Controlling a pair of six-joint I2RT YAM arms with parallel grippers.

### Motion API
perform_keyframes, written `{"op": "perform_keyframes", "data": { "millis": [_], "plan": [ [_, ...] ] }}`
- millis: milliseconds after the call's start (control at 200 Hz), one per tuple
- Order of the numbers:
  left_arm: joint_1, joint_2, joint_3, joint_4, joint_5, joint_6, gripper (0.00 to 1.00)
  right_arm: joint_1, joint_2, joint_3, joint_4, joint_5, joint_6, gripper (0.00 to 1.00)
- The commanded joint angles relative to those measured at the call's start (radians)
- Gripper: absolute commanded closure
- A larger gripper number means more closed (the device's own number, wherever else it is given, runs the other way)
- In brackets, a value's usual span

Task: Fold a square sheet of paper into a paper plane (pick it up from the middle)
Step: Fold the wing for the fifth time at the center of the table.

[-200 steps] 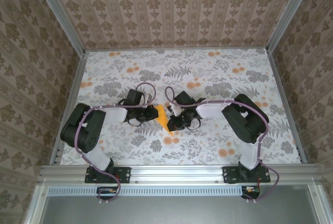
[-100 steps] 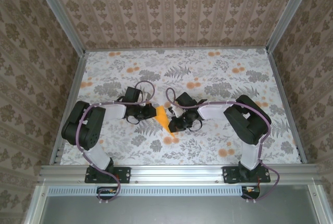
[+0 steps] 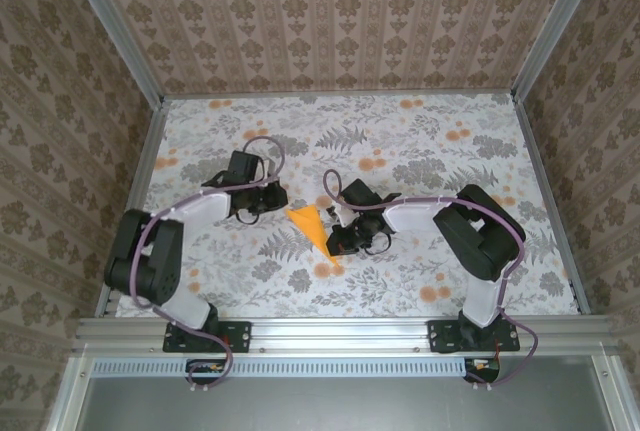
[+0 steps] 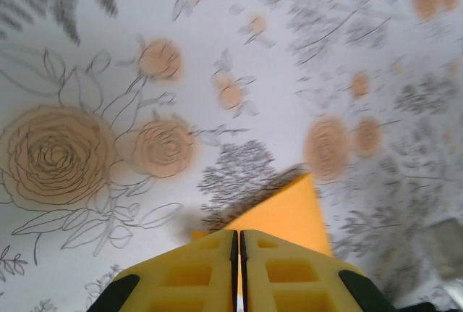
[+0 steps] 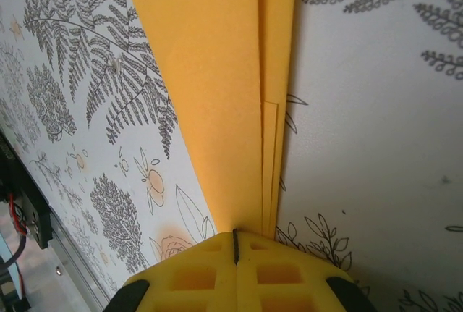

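The paper plane (image 3: 311,230) is a slim orange-yellow dart lying on the flowered table between the two arms, its tip pointing toward the near edge. My right gripper (image 3: 336,239) is shut on the dart's right side. In the right wrist view the folded layers (image 5: 217,73) run straight out from between the closed fingertips of the right gripper (image 5: 235,237). My left gripper (image 3: 274,201) stands up and to the left of the paper, jaws shut with nothing seen between them. From the left wrist, a corner of the paper (image 4: 289,214) lies just past the left gripper (image 4: 239,237).
The table (image 3: 420,131) has a grey fern and orange flower print, with one orange bloom (image 3: 323,270) right by the dart's tip. Patterned walls close in the back and both sides. An aluminium rail (image 3: 340,332) with both arm bases runs along the near edge.
My left gripper has drawn back up and to the left, off the paper, uncovering the dart's wide end. The right gripper stays on the paper's right side.
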Motion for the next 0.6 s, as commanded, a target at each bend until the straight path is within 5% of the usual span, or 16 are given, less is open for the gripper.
{"op": "perform_keyframes", "data": {
  "millis": [0,300,595],
  "plan": [
    [-0.049,-0.101,-0.056,0.043,0.002,-0.079,0.89,0.003,0.024,-0.033,-0.078,0.101,0.044,0.97],
    [-0.261,-0.089,-0.183,0.248,0.032,-0.260,0.92,0.003,0.028,-0.001,-0.082,0.114,0.073,1.00],
    [-0.336,0.058,-0.201,0.335,0.045,-0.352,0.94,0.003,0.036,-0.003,-0.091,0.119,0.078,1.00]
  ]
}}
